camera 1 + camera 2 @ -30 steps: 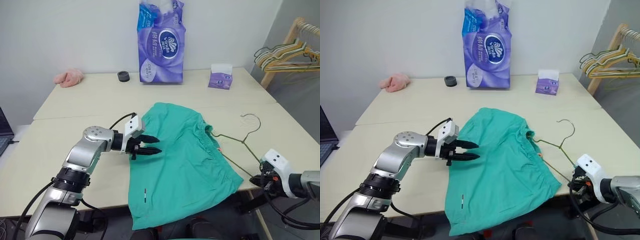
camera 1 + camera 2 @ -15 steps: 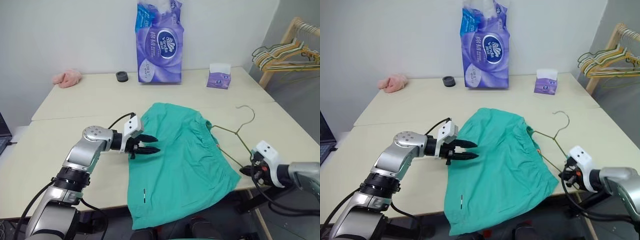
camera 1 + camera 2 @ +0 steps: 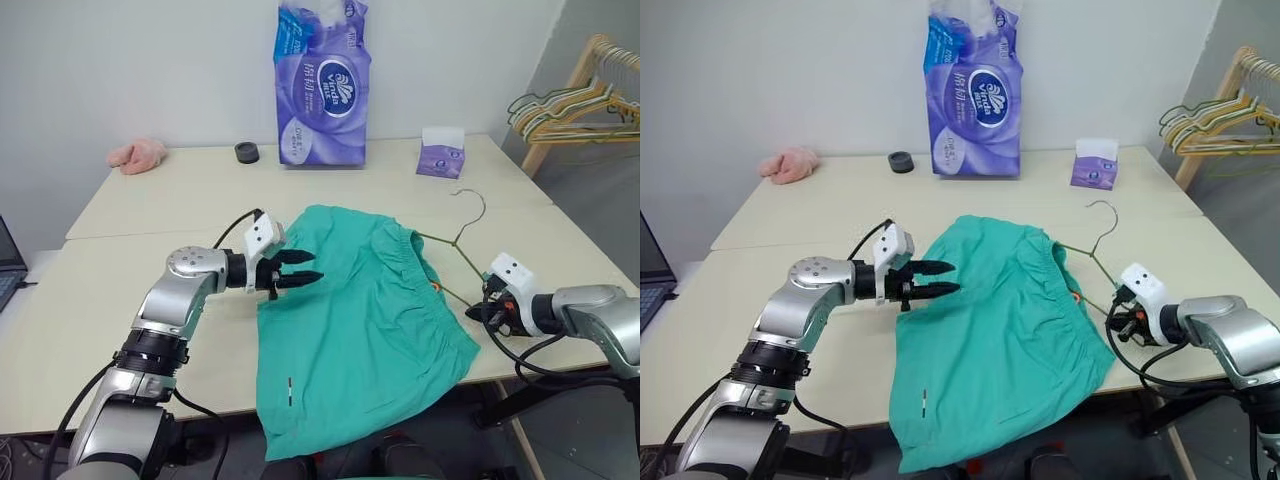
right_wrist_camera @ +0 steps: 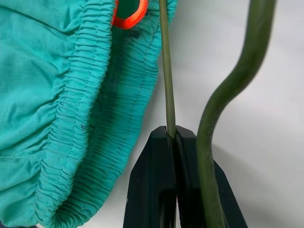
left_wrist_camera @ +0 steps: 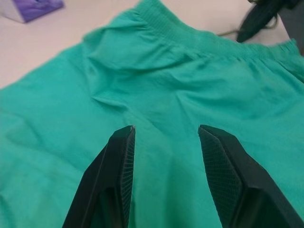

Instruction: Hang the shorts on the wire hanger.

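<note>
The right tool point(image 4: 172, 142) has its two black fingers pressed together on a thin strand of the olive-green wire hanger point(image 3: 455, 243), at the near right of the pale tabletop point(image 3: 150, 215). From that grip the triangular hanger runs away to the far left, its curved hook point(image 3: 470, 198) at the far end and its left corner tucked at the gathered waistband of the shorts.

The left tool point(image 5: 164, 142) hovers just above the teal-green cloth shorts point(image 3: 360, 320), its fingers point(image 5: 121, 161) parted about halfway with nothing between them, pointing right across the cloth's far left corner.

The shorts lie flat at the middle of the tabletop, long axis running from the waistband on the right to the leg hems on the left, with the near leg's side hanging over the near edge. A small white mark point(image 3: 290, 386) shows near the hem.
</note>
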Motion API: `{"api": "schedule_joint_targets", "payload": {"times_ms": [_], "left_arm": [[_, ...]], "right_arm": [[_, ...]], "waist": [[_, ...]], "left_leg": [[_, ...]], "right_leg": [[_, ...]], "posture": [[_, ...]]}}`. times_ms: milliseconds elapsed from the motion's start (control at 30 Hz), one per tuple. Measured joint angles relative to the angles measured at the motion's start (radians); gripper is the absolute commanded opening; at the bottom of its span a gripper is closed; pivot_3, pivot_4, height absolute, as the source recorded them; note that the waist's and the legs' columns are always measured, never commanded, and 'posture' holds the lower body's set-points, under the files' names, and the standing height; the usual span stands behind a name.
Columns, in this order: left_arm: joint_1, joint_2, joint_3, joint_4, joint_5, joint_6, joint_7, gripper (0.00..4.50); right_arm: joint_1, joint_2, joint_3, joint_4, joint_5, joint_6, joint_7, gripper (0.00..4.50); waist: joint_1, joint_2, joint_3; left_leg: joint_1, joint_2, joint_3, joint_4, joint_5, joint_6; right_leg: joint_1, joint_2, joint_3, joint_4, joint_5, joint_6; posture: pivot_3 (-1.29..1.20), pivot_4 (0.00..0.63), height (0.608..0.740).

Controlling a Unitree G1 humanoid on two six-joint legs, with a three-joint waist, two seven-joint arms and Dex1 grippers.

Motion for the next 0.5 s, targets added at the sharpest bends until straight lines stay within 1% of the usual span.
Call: {"api": "schedule_joint_targets", "payload": {"times_ms": [133, 167, 200, 300, 367, 500], "left_arm": [[-0.083, -0.028, 0.046, 0.052, -0.038, 0.018, 0.017, 3.89], [-0.110, -0.033, 0.061, 0.063, -0.044, 0.020, 0.020, 4.23], [-0.140, -0.034, 0.071, 0.077, -0.055, 0.022, 0.017, 4.46], [-0.216, -0.031, 0.071, 0.107, -0.067, 0.020, -0.026, 4.46], [-0.251, -0.015, 0.057, 0.132, -0.067, 0.012, -0.094, 4.46], [-0.301, 0.040, -0.020, 0.182, -0.025, -0.048, -0.256, 4.46]], "right_arm": [[-0.005, -0.031, 0.000, -0.067, -0.042, -0.053, -0.004, 0.00], [-0.009, -0.036, 0.000, -0.085, -0.054, -0.065, -0.004, 0.00], [-0.013, -0.036, 0.000, -0.101, -0.063, -0.075, -0.005, 0.00], [-0.017, -0.036, 0.015, -0.158, -0.076, -0.081, -0.003, 0.00], [-0.017, -0.036, 0.033, -0.192, -0.083, -0.084, -0.001, 0.00], [-0.017, -0.046, 0.066, -0.244, -0.104, -0.099, 0.009, 0.00]], "waist": [[0.000, 0.000, 0.000], [0.000, 0.000, 0.000], [0.000, 0.000, 0.000], [-0.002, 0.000, 0.000], [-0.006, 0.000, 0.000], [-0.014, 0.000, -0.001]], "left_leg": [[0.000, 0.000, 0.000, 0.001, 0.000, 0.000], [0.000, 0.000, 0.000, 0.001, 0.000, 0.000], [0.000, 0.000, 0.000, 0.001, 0.000, 0.000], [0.000, 0.000, 0.000, 0.000, 0.000, 0.000], [0.000, 0.000, 0.001, 0.000, 0.000, 0.000], [0.000, 0.000, 0.001, 0.000, 0.000, 0.000]], "right_leg": [[0.000, 0.000, 0.000, 0.000, 0.001, 0.001], [0.000, 0.000, 0.000, 0.000, 0.001, 0.001], [0.000, 0.000, 0.000, 0.000, 0.001, 0.001], [0.000, 0.000, 0.000, -0.001, 0.001, 0.001], [0.000, 0.000, 0.000, 0.000, 0.001, 0.001], [-0.001, 0.000, 0.000, 0.000, 0.001, 0.001]], "posture": [[-0.14, 0.007, 0.740], [-0.14, 0.007, 0.740], [-0.14, 0.007, 0.740], [-0.15, 0.006, 0.740], [-0.16, 0.005, 0.740], [-0.17, 0.005, 0.740]]}}
